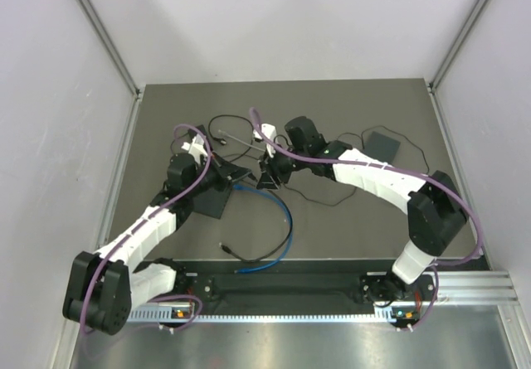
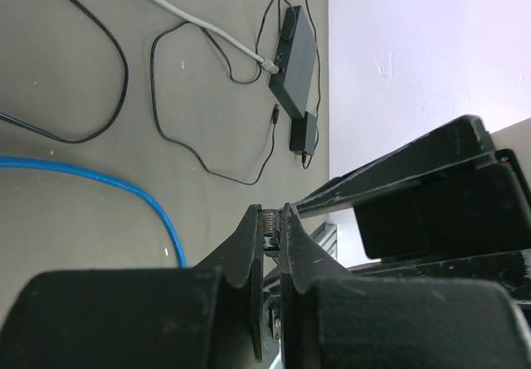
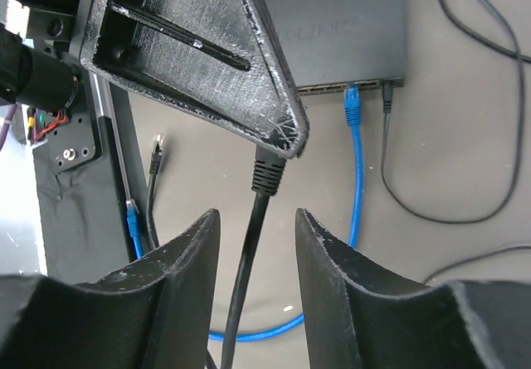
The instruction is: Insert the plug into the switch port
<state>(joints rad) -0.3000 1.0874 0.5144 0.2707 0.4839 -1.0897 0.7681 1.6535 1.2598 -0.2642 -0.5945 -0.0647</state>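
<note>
Two pincers share one cable (image 3: 241,278): my left pincer (image 2: 267,224) is clamped on the black plug (image 3: 267,172), held off the tabletop (image 3: 465,319) short of the switch (image 3: 340,29); my right pincer (image 3: 257,224) gapes loosely around the cable. I judge alignment comes next: turn the plug toward a free port (image 3: 322,89).

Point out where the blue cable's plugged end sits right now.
Right wrist view, upper right: the blue cable is plugged into the port edge of the switch, right beside the black power lead.
</note>
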